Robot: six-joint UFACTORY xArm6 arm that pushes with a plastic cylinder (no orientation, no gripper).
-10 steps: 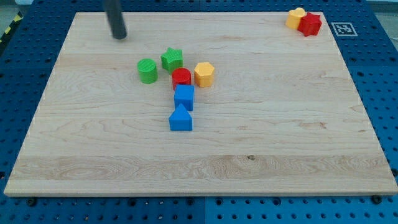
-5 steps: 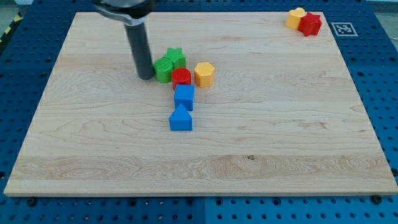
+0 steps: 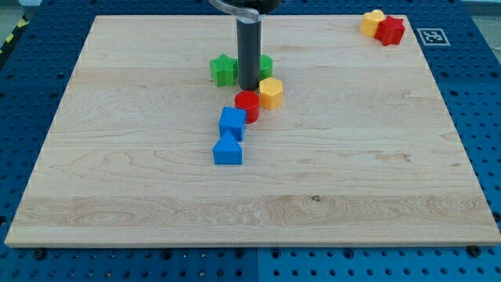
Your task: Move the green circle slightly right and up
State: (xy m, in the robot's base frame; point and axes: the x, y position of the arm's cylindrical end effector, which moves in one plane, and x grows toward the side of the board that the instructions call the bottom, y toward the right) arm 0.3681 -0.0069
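Green circle [image 3: 265,65] is peeking out from behind the rod, at its right side near the board's top middle. My tip [image 3: 249,87], a bare rod holding nothing, is pressing beside it, between green star [image 3: 223,70] and yellow block [image 3: 271,92], just above red cylinder [image 3: 247,105].

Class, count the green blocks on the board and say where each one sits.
2. The green star sits just left of the rod; the green circle peeks out on its right, mostly hidden behind it. My tip rests between them.
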